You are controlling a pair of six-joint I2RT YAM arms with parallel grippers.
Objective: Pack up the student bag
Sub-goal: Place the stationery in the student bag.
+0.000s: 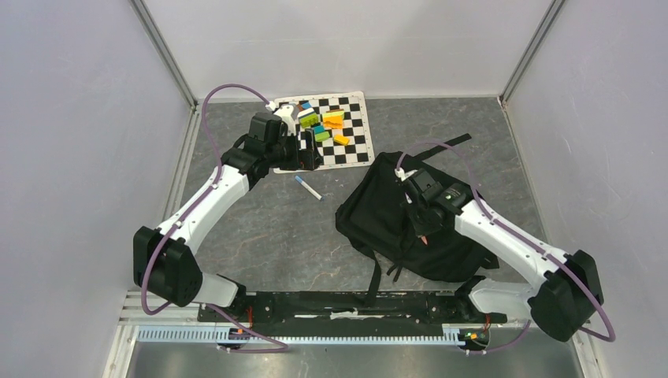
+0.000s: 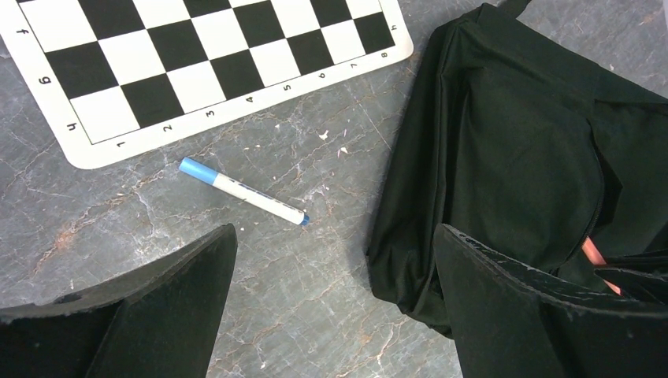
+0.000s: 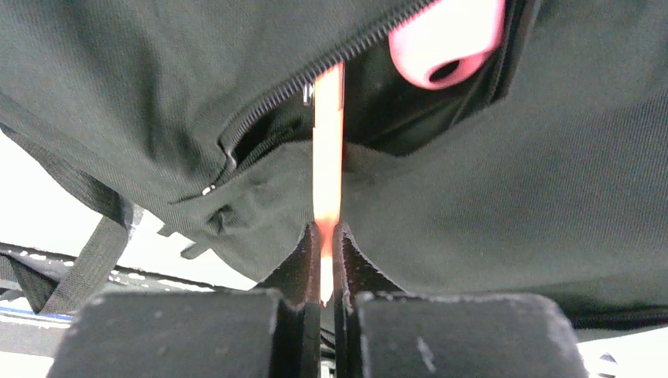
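The student bag (image 1: pixel 374 206), a soft black backpack, lies right of centre with its straps trailing toward the near edge. My right gripper (image 1: pixel 422 227) is over it, shut on a thin orange pencil (image 3: pixel 328 150). The pencil's far end reaches the bag's open zip (image 3: pixel 260 118). A pink object (image 3: pixel 449 35) shows inside that opening. My left gripper (image 1: pixel 306 151) hovers open and empty at the near edge of the checkered mat (image 1: pixel 356 140). In the left wrist view its fingers (image 2: pixel 181 283) frame bare table, with the bag (image 2: pixel 520 150) at the right. A blue-capped white marker (image 1: pixel 308 187) (image 2: pixel 243 191) lies on the table between mat and bag.
Several small coloured blocks (image 1: pixel 327 122) sit on the checkered mat (image 2: pixel 157 71) at the back. A bag strap (image 1: pixel 450 142) stretches toward the back right. White walls close in the grey marbled table (image 1: pixel 268 236) on three sides.
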